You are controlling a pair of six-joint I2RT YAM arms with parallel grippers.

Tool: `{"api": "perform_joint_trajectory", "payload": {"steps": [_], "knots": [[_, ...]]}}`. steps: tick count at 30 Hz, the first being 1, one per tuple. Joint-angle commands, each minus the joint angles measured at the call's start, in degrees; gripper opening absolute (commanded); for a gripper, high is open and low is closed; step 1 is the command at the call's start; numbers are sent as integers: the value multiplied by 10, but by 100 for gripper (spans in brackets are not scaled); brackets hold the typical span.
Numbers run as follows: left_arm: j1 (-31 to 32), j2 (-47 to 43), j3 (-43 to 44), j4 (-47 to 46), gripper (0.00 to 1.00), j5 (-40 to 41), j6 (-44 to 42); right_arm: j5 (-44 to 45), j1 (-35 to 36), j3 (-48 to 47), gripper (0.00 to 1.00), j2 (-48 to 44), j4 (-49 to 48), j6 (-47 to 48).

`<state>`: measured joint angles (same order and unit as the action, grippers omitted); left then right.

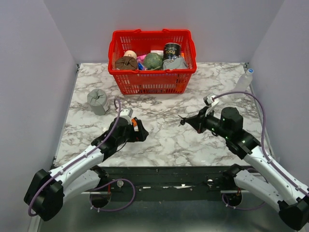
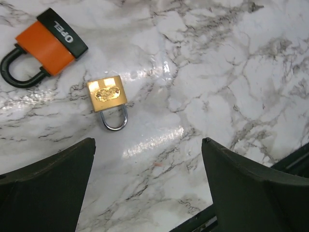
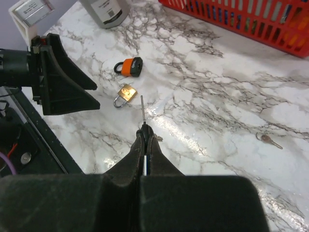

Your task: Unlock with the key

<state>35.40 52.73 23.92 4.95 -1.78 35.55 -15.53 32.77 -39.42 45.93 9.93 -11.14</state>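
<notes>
Bright, even light falls from overhead in all three views, leaving only soft, faint shadows under the arms on the white marble bench (image 1: 164,140). The polished bench throws glare: a white streak just below and to the right of the brass padlock (image 2: 107,94) in the left wrist view, and a similar sheen beside the key (image 3: 142,110) in the right wrist view. The left fingers (image 2: 48,193) and right fingers (image 3: 136,153) show near-black, detailless and slightly soft close to the lens, while the marble veining stays sharp.
</notes>
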Motion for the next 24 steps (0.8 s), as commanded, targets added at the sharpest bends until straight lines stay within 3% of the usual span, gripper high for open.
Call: {"api": "perform_joint_trajectory", "payload": {"steps": [1,10,24], "knots": [[3,24,6,-64,99,108,67,52,-2,22,1,-36,-12,-10],[3,69,-29,-125,99,160,128,57,-2,41,1,-76,-4,-12],[-12,229,-6,-220,99,165,108,49,-2,51,1,-94,1,-12]]}}
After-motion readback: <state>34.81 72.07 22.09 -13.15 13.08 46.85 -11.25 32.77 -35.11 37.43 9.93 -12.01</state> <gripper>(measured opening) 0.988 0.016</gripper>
